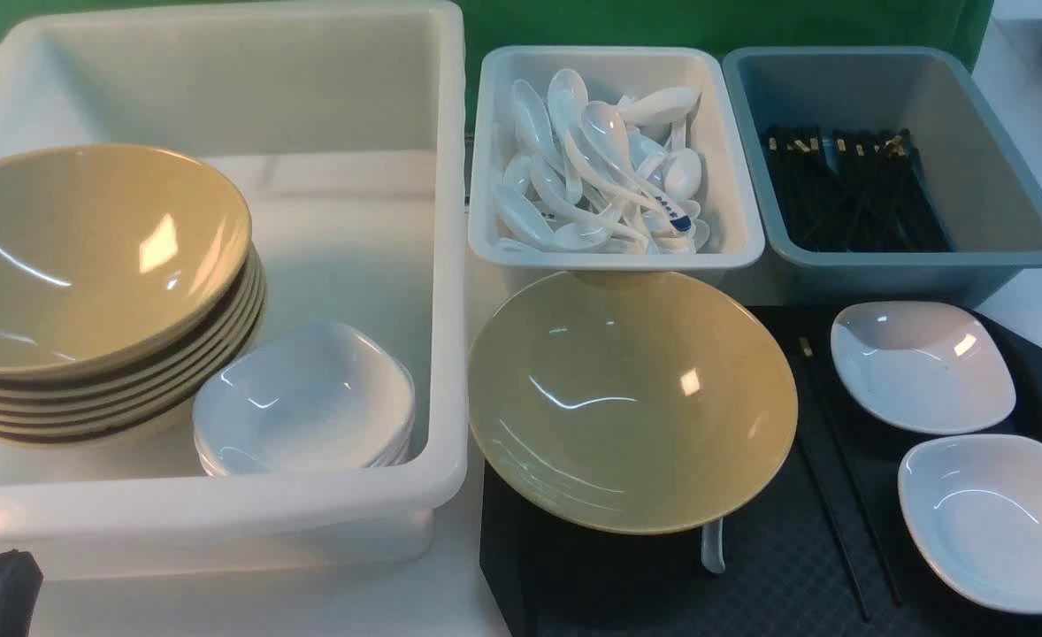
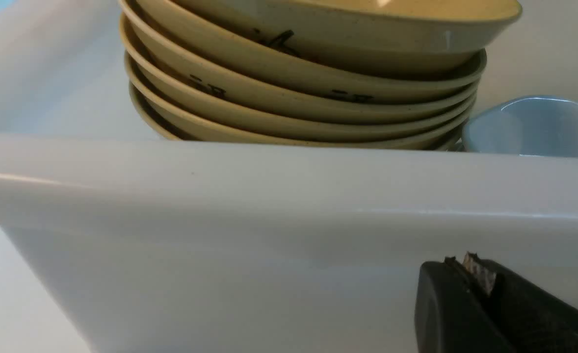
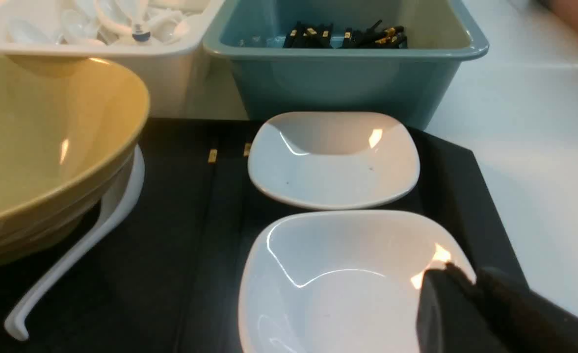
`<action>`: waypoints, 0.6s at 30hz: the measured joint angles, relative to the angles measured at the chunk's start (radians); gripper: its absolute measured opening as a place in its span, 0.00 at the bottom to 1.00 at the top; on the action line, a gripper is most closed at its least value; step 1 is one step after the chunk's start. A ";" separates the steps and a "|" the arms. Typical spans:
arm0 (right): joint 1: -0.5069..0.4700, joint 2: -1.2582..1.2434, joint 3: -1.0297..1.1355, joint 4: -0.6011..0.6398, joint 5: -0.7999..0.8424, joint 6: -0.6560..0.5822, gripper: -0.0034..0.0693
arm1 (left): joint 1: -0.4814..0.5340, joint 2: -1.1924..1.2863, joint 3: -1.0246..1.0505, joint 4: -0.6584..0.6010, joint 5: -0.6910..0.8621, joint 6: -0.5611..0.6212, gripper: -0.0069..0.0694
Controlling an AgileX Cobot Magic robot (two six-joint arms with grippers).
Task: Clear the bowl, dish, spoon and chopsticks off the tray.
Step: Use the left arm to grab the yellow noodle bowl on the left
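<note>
Hanging just outside the near wall of the big white tub (image 1: 450, 265), the left gripper (image 2: 470, 268) has its jaws clenched on nothing. The mustard bowl (image 1: 632, 398) sits on the left part of the black tray (image 1: 751, 584), with the white spoon (image 1: 713, 544) tucked partly under its near side. The chopsticks (image 1: 839, 495) lie side by side just right of it, then the far dish (image 1: 922, 364) and near dish (image 1: 999, 522). The right gripper (image 3: 465, 282) has its jaws part open above the near dish's rim, the dish flat on the tray.

The bowl (image 1: 632, 398) has a smooth, glossy mustard-yellow glaze. The tray (image 1: 751, 575) is matt black plastic with a fine diamond texture. The spoon (image 1: 713, 547) and the dishes (image 1: 922, 367) are glossy white. The chopsticks (image 1: 846, 531) are dull black. The big tub (image 1: 220, 509) is smooth white plastic with a soft sheen.
</note>
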 joint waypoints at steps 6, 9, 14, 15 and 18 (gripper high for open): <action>0.000 0.000 0.000 0.000 0.000 0.000 0.21 | 0.000 0.000 0.000 0.000 0.000 0.000 0.08; 0.000 0.000 0.000 0.000 0.000 0.000 0.21 | 0.000 0.000 0.000 0.000 0.000 0.000 0.08; 0.000 0.000 0.000 0.000 0.000 0.000 0.22 | 0.000 0.000 0.000 0.000 0.000 0.000 0.08; 0.000 0.000 0.000 0.000 0.000 0.000 0.22 | 0.000 0.000 0.000 0.000 0.000 0.000 0.08; 0.000 0.000 0.000 0.000 0.000 0.000 0.23 | 0.000 0.000 0.000 0.000 0.000 0.000 0.08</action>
